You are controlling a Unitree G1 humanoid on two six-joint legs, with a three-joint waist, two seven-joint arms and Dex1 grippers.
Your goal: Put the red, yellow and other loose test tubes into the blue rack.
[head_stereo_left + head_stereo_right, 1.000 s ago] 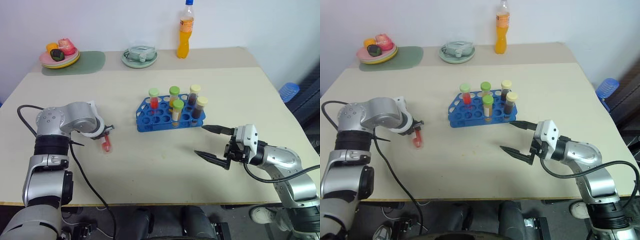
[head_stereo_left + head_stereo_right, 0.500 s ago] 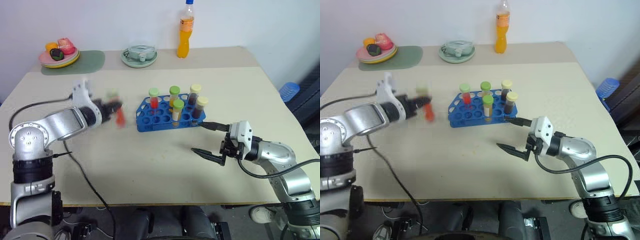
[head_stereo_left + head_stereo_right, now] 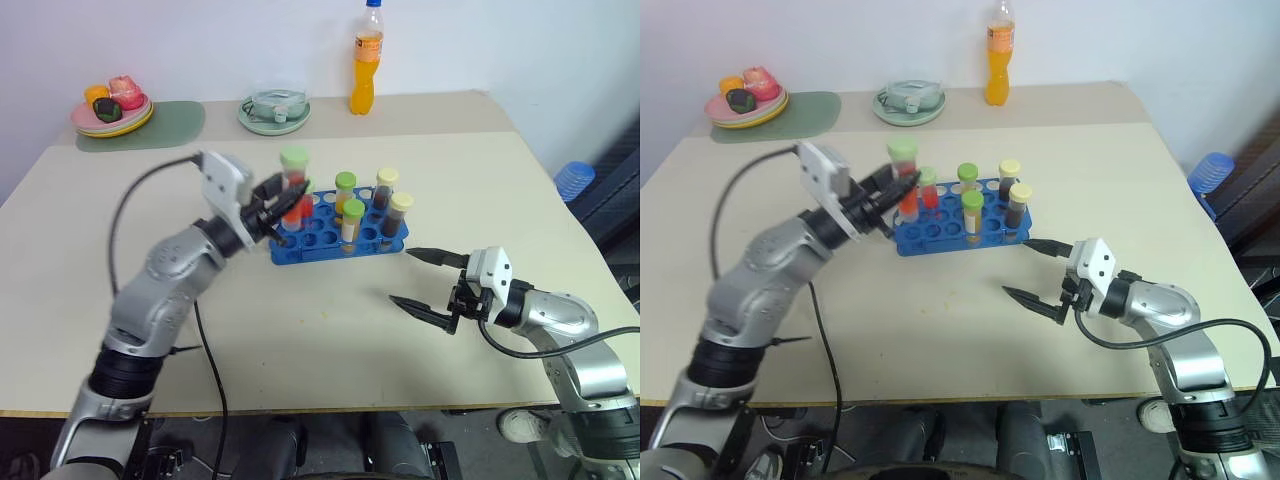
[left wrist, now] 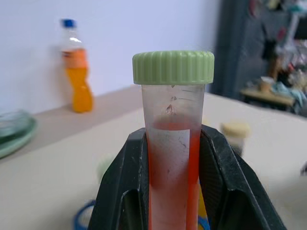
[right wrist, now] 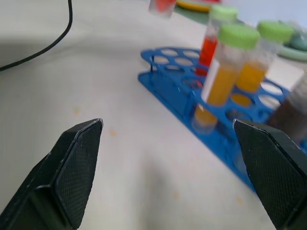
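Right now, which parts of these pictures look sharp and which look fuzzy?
Left wrist view: the red tube in the left tool is crisp, the orange bottle behind soft. Right wrist view: the blue rack blurs with distance. Left eye view: evenly lit, soft shadows on the table.

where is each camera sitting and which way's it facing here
Left eye and right eye views: on the head, looking forward and down over the table; both arms show, the left gripper shut on the red test tube above the blue rack, the right gripper open.
Left wrist view: along its black fingers clamping the red test tube, toward the orange bottle.
Right wrist view: between its open fingers, toward the blue rack.
Shared: the blue rack and the red test tube.
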